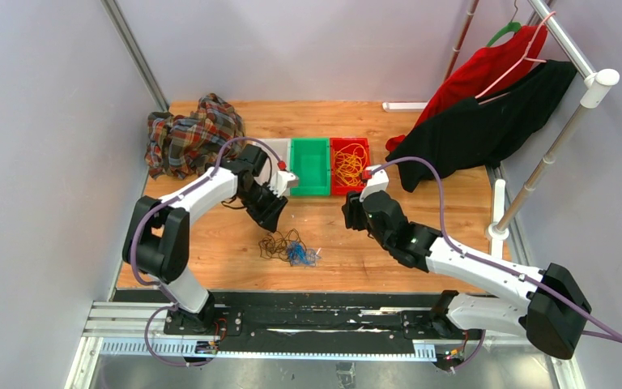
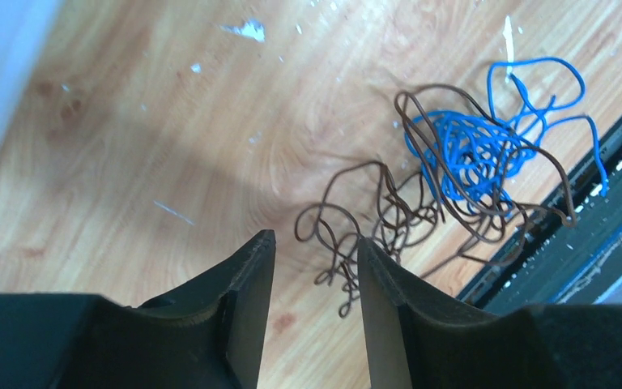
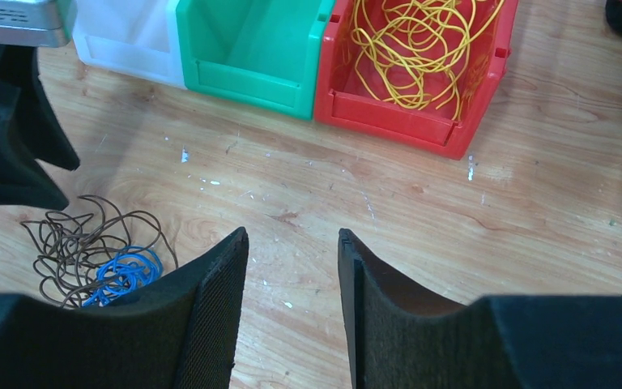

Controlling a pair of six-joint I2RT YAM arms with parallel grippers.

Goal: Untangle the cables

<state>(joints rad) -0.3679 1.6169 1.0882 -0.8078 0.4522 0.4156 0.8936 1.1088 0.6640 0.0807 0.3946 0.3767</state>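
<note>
Cable tangle (image 2: pixel 462 154), brown through blue, near open, empty left gripper (image 2: pixel 316 241); right gripper (image 3: pixel 291 235) likewise; pinching both colours could tighten knots.

table (image 3: pixel 534 219): showing grained, paint-flecked wood
red bin (image 3: pixel 389 113): gleaming as glossy plastic
blue cable (image 2: pixel 462 154): looking smooth, plastic-coated

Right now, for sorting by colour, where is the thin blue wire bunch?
Top view: the blue wire bunch lies on the wooden table, left of centre near the front edge, tangled with thin brown wire, below the left gripper.
</note>
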